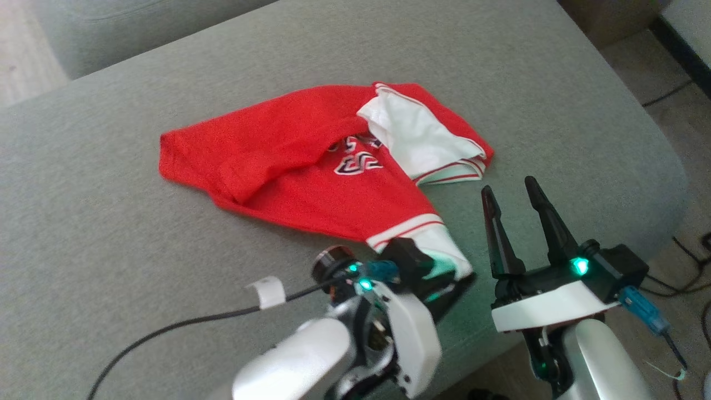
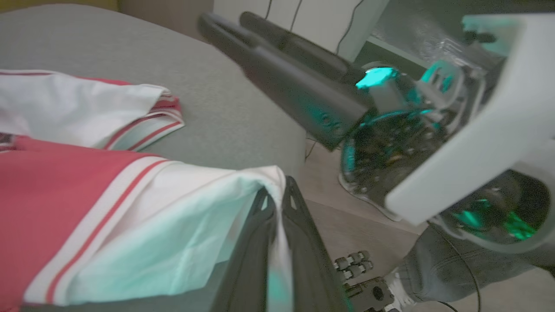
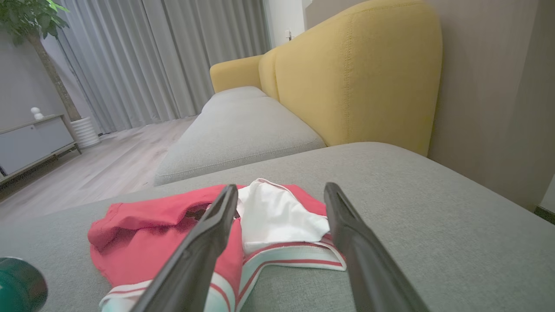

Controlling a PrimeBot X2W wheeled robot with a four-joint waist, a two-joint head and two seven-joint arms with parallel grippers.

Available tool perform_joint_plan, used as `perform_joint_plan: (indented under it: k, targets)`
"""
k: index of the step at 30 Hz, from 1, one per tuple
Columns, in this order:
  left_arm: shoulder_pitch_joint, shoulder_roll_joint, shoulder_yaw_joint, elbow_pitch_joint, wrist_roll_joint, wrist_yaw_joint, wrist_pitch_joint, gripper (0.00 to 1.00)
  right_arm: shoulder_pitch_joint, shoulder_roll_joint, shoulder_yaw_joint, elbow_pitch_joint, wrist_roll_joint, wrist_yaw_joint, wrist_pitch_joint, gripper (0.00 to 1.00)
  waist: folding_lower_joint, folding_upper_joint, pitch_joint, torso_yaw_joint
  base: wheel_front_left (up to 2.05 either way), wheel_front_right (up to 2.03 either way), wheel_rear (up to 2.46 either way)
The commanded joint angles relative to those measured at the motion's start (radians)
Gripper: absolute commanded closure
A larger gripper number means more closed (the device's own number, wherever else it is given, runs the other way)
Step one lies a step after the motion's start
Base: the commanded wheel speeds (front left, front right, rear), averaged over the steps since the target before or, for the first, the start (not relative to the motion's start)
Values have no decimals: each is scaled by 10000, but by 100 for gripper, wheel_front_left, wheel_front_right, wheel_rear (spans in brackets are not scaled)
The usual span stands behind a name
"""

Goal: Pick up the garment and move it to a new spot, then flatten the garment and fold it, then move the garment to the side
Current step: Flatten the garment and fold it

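A red garment (image 1: 289,150) with white, red-striped sleeves lies crumpled on the grey sofa cushion (image 1: 111,222). My left gripper (image 1: 452,283) is at the garment's near end, shut on the edge of the near white sleeve (image 1: 444,250). In the left wrist view the white cloth (image 2: 173,225) is pinched between the closed fingers (image 2: 303,242). My right gripper (image 1: 509,187) hovers open just right of that sleeve, fingers pointing toward the far sleeve (image 1: 422,139), with nothing between them. The right wrist view looks over the garment (image 3: 164,212) through the open right gripper (image 3: 281,190).
The cushion's right edge (image 1: 666,166) drops to a floor with cables (image 1: 683,261). A yellow backrest (image 3: 355,73) rises behind the cushion, and a second grey seat (image 3: 238,130) extends beyond. A trouser leg (image 2: 438,268) stands on the floor beside the sofa.
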Motion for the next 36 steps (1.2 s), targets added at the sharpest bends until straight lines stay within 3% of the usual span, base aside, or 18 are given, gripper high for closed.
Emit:
perform_joint_plan:
  k: [1,3,4,5,6,7,14,20,23,27,36]
  targets:
    - [-250,-180,174,-360,-34,-55,-77,100,-213,-28,232,-296,68,77,-107,0,0,0,39,-153,0,0,0]
    - [-183,-414,165,-285,-117,27,-264,100,-196,-28,216,-295,117,77,-107,0,0,0,69,-281,0,0,0]
    - [-186,-488,212,-193,-23,185,-435,95,-182,-28,197,-297,136,77,-107,0,0,0,89,-330,0,0,0]
    - [-180,-536,265,-41,89,355,-618,69,-172,-28,186,-297,149,77,-107,0,0,0,102,-374,0,0,0]
    - [-161,-558,292,157,194,495,-764,11,-164,-28,182,-299,166,77,-107,0,0,0,112,-410,0,0,0]
    - [-111,-569,314,374,240,609,-852,0,-156,-28,182,-302,180,77,-107,0,0,0,116,-438,0,0,0]
    - [143,-220,854,475,252,1124,-1479,0,-47,-28,84,-267,113,77,-107,0,0,0,-67,-375,0,0,0]
    - [148,1270,2100,116,997,2426,-2262,0,21,-28,75,-277,-11,77,-107,0,0,0,-248,-117,0,0,0]
    - [76,1908,2433,444,1346,2824,-2393,0,37,-28,132,-271,-81,77,-107,0,0,0,-236,24,0,0,0]
    - [-180,2177,2496,1268,1547,2805,-2551,0,-53,-28,192,-274,-127,77,-107,0,0,0,-85,131,0,0,0]
    - [-1016,1661,2259,3218,1964,2777,-3083,0,-256,-28,237,-310,-87,77,-107,0,0,0,261,76,0,0,0]
